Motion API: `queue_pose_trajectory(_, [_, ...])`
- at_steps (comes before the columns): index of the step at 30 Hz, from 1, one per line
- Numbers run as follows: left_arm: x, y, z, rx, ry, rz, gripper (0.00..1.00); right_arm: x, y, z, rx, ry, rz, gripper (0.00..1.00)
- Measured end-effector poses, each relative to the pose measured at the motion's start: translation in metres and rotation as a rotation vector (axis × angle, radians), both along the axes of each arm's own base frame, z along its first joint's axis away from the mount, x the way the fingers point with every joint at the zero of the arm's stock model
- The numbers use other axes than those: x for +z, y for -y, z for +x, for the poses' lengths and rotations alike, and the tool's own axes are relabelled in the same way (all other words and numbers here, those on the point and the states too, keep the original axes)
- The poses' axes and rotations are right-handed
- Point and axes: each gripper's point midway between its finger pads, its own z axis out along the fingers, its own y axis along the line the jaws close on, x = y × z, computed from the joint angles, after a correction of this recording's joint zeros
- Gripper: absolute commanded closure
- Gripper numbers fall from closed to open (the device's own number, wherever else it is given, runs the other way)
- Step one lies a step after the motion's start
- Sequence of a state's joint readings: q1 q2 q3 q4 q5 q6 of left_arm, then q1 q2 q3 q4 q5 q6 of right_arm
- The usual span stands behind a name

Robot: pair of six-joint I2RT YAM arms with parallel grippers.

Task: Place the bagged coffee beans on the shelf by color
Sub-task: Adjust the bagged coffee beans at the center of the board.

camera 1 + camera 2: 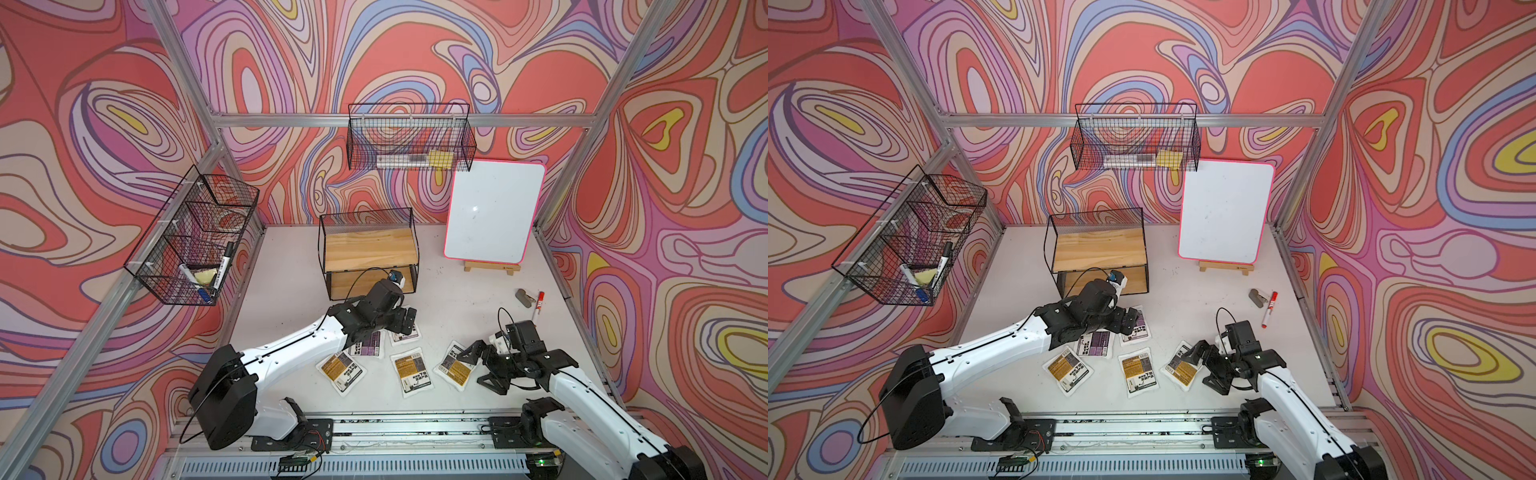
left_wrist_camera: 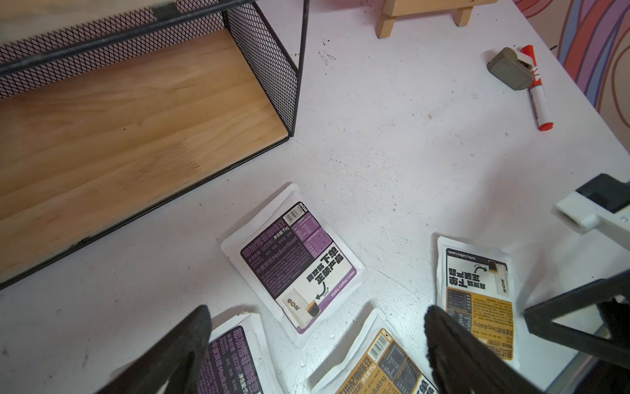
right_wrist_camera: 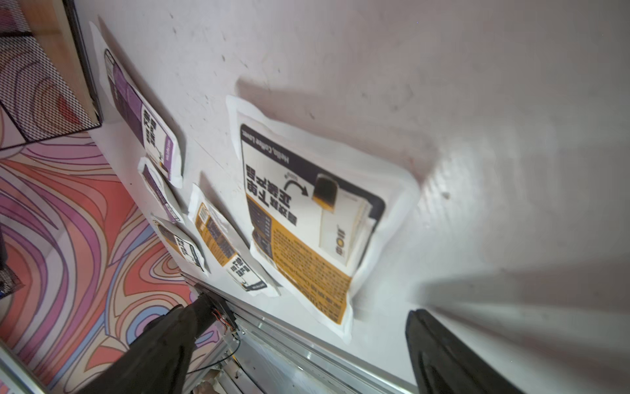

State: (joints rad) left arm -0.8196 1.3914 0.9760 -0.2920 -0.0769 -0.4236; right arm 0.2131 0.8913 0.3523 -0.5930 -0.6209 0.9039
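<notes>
Both top views: three orange pouches (image 1: pixel 412 370) flat on worktop (image 1: pixel 457 299), nearest. Right gripper (image 1: pixel 478 365) low, angled at rightmost orange pouch (image 1: pixel 455 368), jaws spread wide. Left arm reaches forward, left gripper (image 1: pixel 409 324) over purple pouches (image 1: pixel 370 345), jaws released. Shelf (image 1: pixel 370 249) just behind.

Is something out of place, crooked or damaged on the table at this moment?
Nothing looks spilled or torn. The five bagged coffee beans lie flat but scattered at different angles in front of the shelf; none is on it yet. A red marker and a grey block lie loose on the table near the whiteboard.
</notes>
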Motion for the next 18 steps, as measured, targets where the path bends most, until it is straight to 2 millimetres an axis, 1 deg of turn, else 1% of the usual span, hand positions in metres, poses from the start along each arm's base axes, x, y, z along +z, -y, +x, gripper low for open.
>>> queue_pose_trajectory(5, [-0.001,0.001,-0.001,0.003,-0.009,-0.009,0.01,-0.003,-0.012,0.033,-0.03,-0.007,0.055,0.02])
queue_pose_trajectory(7, [-0.001,0.0,-0.001,0.005,-0.013,-0.01,0.01,0.0,-0.017,0.054,-0.041,0.014,0.067,0.02])
queue_pose_trajectory(9, [-0.002,0.001,-0.002,0.003,-0.016,-0.01,0.01,0.008,-0.022,0.08,-0.05,0.053,0.082,0.02])
queue_pose_trajectory(11, [-0.003,0.001,-0.003,0.001,-0.02,-0.011,0.01,0.021,-0.028,0.108,-0.055,0.115,0.097,0.02])
queue_pose_trajectory(13, [-0.004,0.001,-0.004,0.0,-0.024,-0.012,0.01,0.035,-0.031,0.128,-0.059,0.175,0.102,0.02])
queue_pose_trajectory(14, [-0.004,0.001,-0.004,-0.002,-0.027,-0.013,0.01,0.041,-0.031,0.136,-0.06,0.203,0.1,0.02])
queue_pose_trajectory(16, [-0.005,0.002,-0.006,-0.007,-0.034,-0.014,0.01,0.048,-0.03,0.143,-0.06,0.242,0.086,0.02])
queue_pose_trajectory(18, [-0.007,0.002,-0.007,-0.014,-0.044,-0.014,0.01,0.049,-0.027,0.142,-0.057,0.257,0.063,0.02])
